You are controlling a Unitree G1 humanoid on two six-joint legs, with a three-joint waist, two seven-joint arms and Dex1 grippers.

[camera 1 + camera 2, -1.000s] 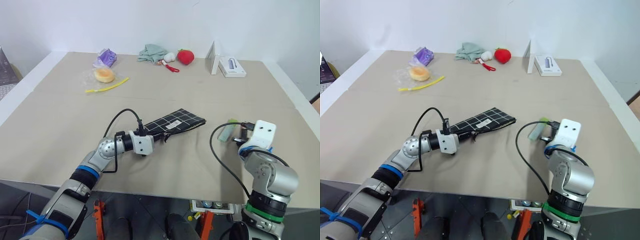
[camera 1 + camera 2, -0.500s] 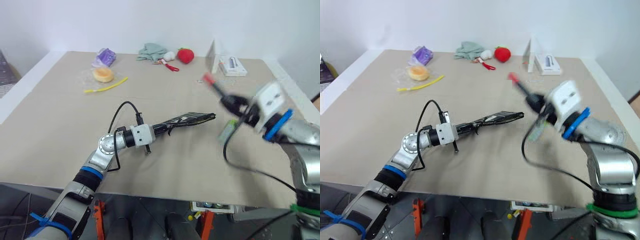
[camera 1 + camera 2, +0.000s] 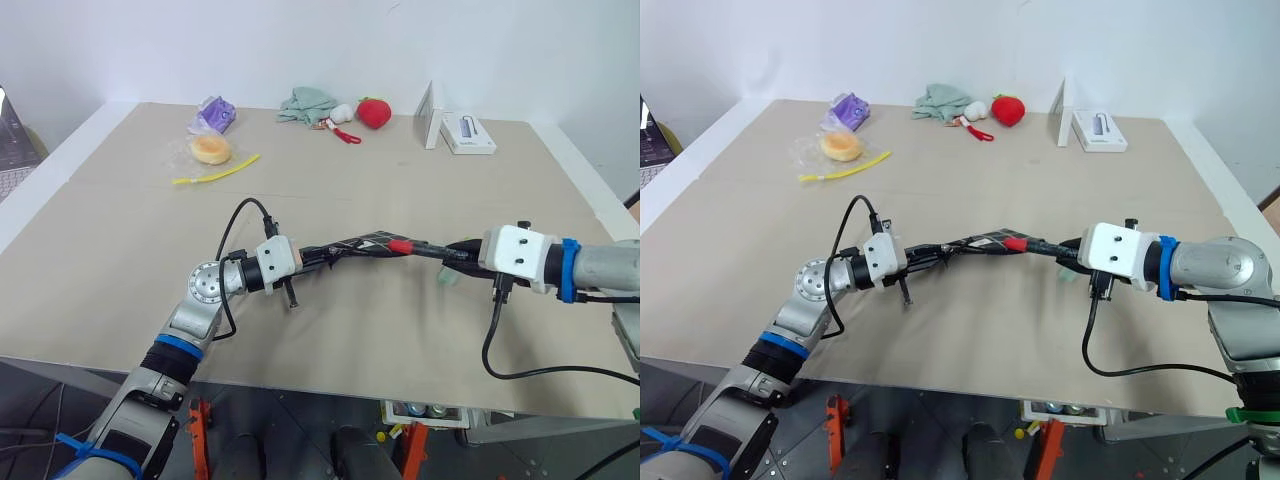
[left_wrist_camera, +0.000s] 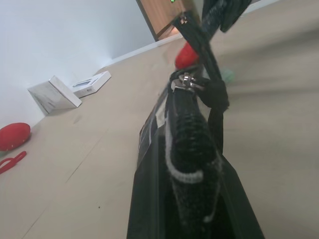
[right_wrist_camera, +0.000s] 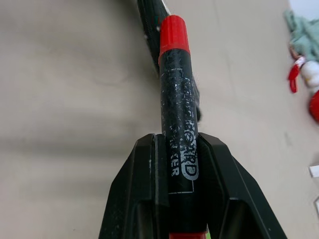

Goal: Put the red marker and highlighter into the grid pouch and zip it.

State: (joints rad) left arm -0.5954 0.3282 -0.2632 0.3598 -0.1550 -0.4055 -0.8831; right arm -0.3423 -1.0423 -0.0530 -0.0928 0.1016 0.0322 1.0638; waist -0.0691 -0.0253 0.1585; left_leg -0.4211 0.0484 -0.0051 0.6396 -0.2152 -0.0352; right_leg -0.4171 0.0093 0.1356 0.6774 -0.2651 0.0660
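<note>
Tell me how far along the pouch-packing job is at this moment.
Done: the left gripper is shut on the grid pouch, holding it off the table. In hand: the right gripper is shut on the red marker, its red tip at the pouch's end. Left: the marker must go in, the highlighter lies on the table below the right gripper, and zipping remains.

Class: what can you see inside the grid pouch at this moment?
Nothing can be seen inside the grid pouch; its black fabric hides the interior. The red marker, held by the right gripper, has its red tip at the pouch's end.
</note>
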